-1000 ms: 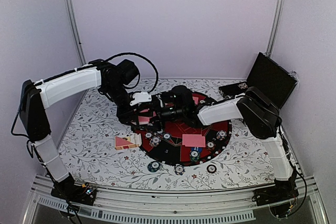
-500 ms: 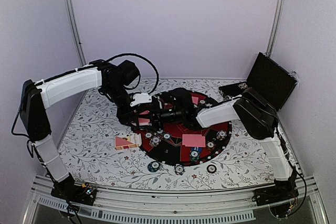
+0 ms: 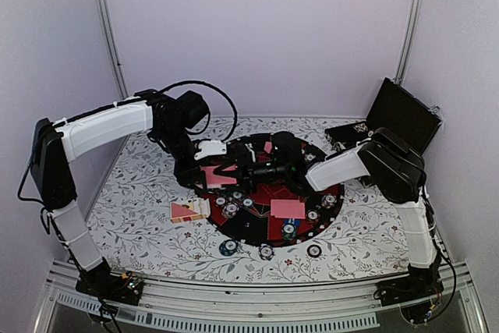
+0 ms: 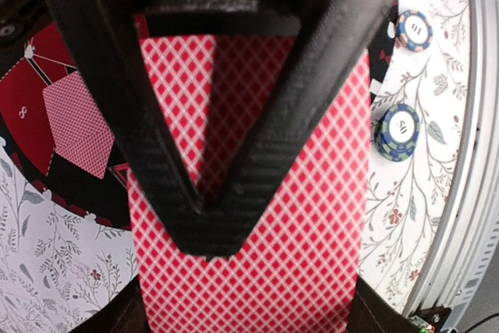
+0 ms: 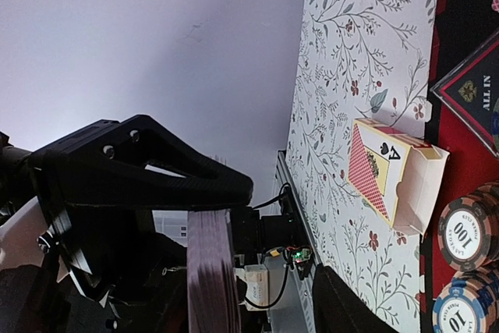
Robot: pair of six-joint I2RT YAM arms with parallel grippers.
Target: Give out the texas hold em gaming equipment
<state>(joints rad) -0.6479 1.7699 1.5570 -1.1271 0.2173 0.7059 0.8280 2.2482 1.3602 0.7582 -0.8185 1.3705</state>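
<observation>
My left gripper is shut on a deck of pink-red-backed playing cards and holds it over the left edge of the round red-and-black mat. In the left wrist view the fingers pinch the deck, which fills most of the frame. My right gripper is open right beside the deck. In its wrist view the deck's edge stands between its spread jaws. Poker chips lie on the mat and in front of it.
An open card box lies left of the mat and shows in the right wrist view. A pink card pile and loose cards lie on the mat. A black hinged case stands at the back right.
My right arm has drawn back to the right, so more of the deck in the left gripper shows. The left arm has barely moved.
</observation>
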